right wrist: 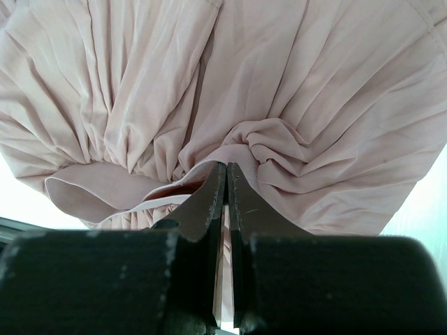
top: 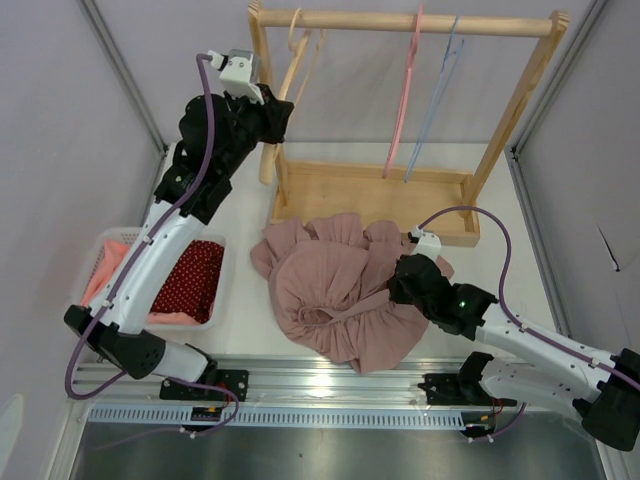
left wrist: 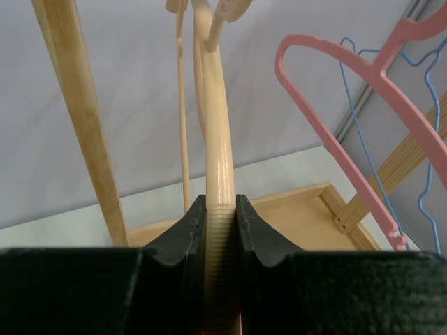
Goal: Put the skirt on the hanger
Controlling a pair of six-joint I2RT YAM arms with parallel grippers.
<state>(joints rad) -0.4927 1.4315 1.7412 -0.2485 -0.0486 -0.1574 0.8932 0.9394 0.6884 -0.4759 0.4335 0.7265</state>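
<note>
The dusty-pink skirt (top: pixel 335 290) lies bunched on the table in front of the wooden rack. My right gripper (top: pixel 400 282) sits at its right side, shut on a fold of the skirt (right wrist: pixel 293 105) by the waistband opening; in the right wrist view the gripper (right wrist: pixel 226 167) pinches cloth between its jaws. A cream wooden hanger (top: pixel 296 50) hangs at the left end of the rack's rod. My left gripper (top: pixel 276 112) is raised beside it and shut on the hanger's arm (left wrist: pixel 218 139), which runs up between the jaws of the gripper (left wrist: pixel 222 204).
The wooden rack (top: pixel 400 22) has a box base (top: pixel 370 190) behind the skirt. A pink hanger (top: pixel 405 100) and a blue wire hanger (top: pixel 437 95) hang to the right; both also show in the left wrist view, pink (left wrist: pixel 335 139) and blue (left wrist: pixel 427 174). A white basket (top: pixel 92 262) with red cloth (top: pixel 190 280) stands at left.
</note>
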